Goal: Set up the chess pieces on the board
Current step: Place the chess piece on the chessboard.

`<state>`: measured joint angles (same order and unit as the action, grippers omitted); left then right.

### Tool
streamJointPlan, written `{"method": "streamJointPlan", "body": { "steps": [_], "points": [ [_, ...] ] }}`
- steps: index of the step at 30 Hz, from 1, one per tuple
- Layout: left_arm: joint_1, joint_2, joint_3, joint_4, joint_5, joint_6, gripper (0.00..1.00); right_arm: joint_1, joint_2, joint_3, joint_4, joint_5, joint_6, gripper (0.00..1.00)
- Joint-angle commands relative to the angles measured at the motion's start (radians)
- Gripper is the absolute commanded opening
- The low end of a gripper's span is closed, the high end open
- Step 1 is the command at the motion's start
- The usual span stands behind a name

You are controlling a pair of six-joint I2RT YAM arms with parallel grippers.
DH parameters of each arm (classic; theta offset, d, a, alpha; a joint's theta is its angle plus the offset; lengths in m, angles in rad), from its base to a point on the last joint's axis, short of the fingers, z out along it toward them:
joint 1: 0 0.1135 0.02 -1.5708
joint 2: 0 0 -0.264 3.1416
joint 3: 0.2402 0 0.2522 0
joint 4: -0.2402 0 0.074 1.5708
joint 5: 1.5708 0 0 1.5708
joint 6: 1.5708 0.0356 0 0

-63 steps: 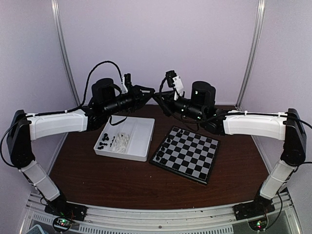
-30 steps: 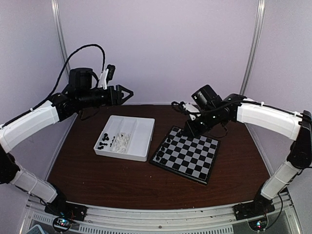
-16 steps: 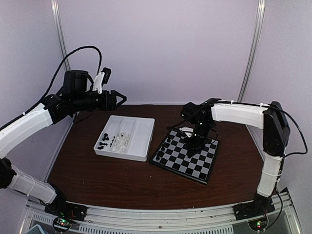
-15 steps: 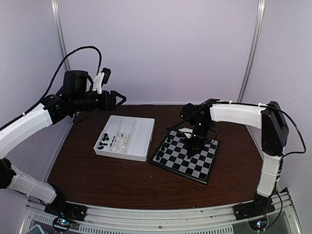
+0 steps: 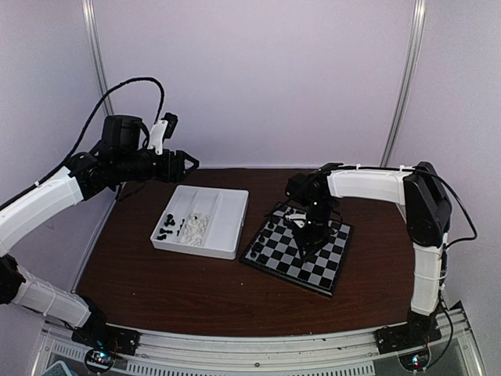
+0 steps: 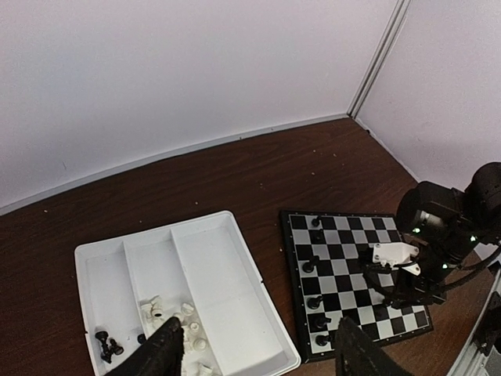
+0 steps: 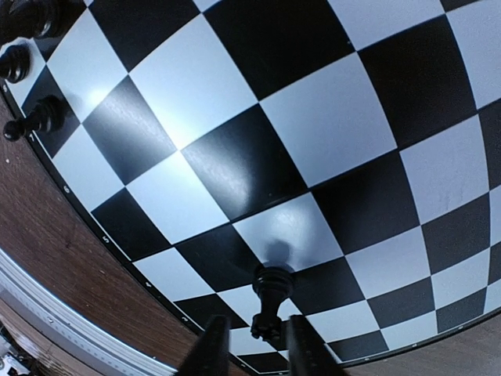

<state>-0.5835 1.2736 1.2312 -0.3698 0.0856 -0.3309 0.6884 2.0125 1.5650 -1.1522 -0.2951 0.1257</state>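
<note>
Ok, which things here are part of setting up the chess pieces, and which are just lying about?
Part of the job: board; black pieces already on it; spare pieces, black and white; tray holding them.
Not part of it: table; poles.

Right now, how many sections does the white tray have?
3. The left section holds black chess pieces, the middle section holds white chess pieces, and the wide right section looks empty.
</note>
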Motion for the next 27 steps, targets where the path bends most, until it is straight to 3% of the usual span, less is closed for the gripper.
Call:
{"method": "streamJointPlan", "body": {
  "steps": [1,4,8,16,27],
  "points": [
    [0.000,-0.013,-0.007,0.015,-0.014,0.019,0.66,-0.004,-0.043,-0.005,0.010,0.024,-0.003,0.37],
    [0.001,-0.012,-0.008,0.014,-0.016,0.020,0.66,-0.004,-0.087,-0.041,0.041,0.042,-0.006,0.46],
    [0.000,-0.010,-0.011,0.021,-0.014,0.020,0.66,0.016,-0.141,-0.084,0.082,0.088,-0.010,0.50],
    [-0.001,0.006,-0.011,0.036,0.021,0.011,0.66,0.081,-0.153,-0.111,0.090,0.250,0.008,0.42],
    [0.000,-0.007,-0.015,0.031,0.014,0.010,0.66,0.088,-0.140,-0.137,0.135,0.257,0.017,0.36]
  ]
}}
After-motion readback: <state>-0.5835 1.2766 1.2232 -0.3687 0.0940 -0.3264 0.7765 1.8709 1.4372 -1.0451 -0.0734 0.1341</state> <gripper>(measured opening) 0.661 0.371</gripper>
